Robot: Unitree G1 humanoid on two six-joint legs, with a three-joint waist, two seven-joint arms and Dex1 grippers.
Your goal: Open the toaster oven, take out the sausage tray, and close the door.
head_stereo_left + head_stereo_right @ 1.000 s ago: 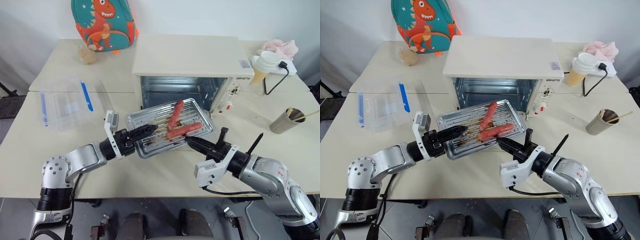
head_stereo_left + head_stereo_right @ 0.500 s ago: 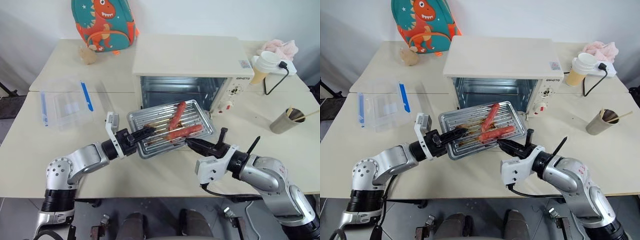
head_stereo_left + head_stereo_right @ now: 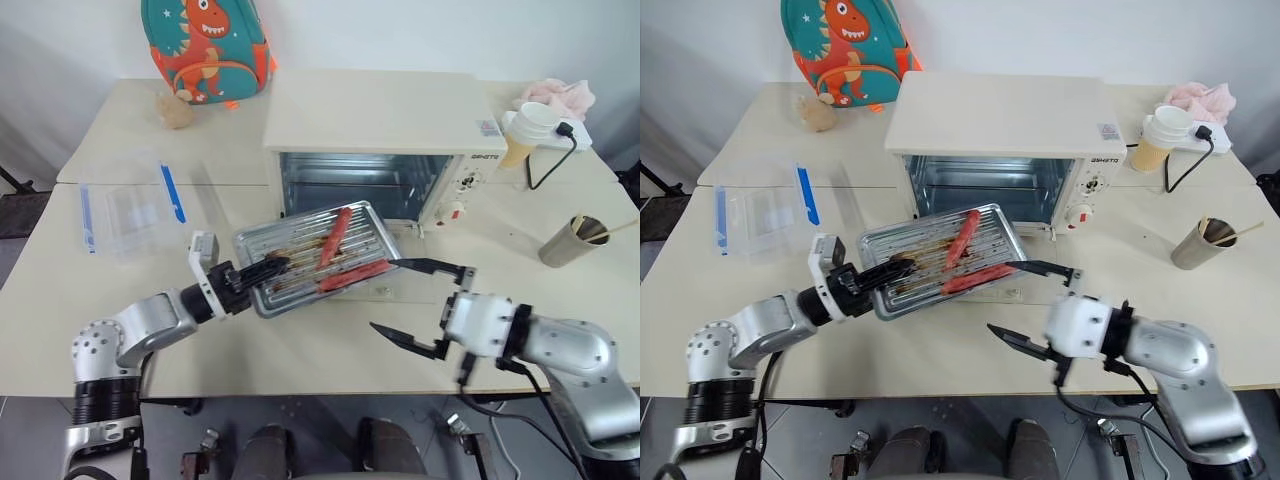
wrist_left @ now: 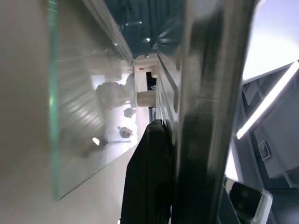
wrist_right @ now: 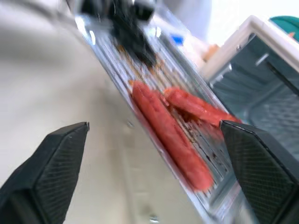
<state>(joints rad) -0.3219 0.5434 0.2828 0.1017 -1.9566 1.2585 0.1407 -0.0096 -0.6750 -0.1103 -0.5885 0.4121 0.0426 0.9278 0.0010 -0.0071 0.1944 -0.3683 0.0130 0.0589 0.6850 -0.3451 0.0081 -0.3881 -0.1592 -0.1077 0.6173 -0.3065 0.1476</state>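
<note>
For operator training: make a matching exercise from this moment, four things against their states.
Things:
1. left tool
2. right tool
3. toaster oven
4. clear plastic box

States:
A. door open, cavity empty
B. wide open, holding nothing
C. resting on the table, far left
D. shut on the sausage tray

Pairs: 1-D, 2-B, 3-A, 4-C

The toaster oven (image 3: 385, 135) stood with its mouth open, but the sausage tray (image 3: 312, 255), pinched at its near-left edge by the left end effector (image 3: 262, 273), hung right across that opening over the lowered door (image 3: 395, 285). The right end effector (image 3: 420, 305), fingers spread wide, hovered just beside the tray's right end above bare table (image 3: 300, 355). A clear plastic box (image 3: 135, 212) crowded the left side, well apart.
</note>
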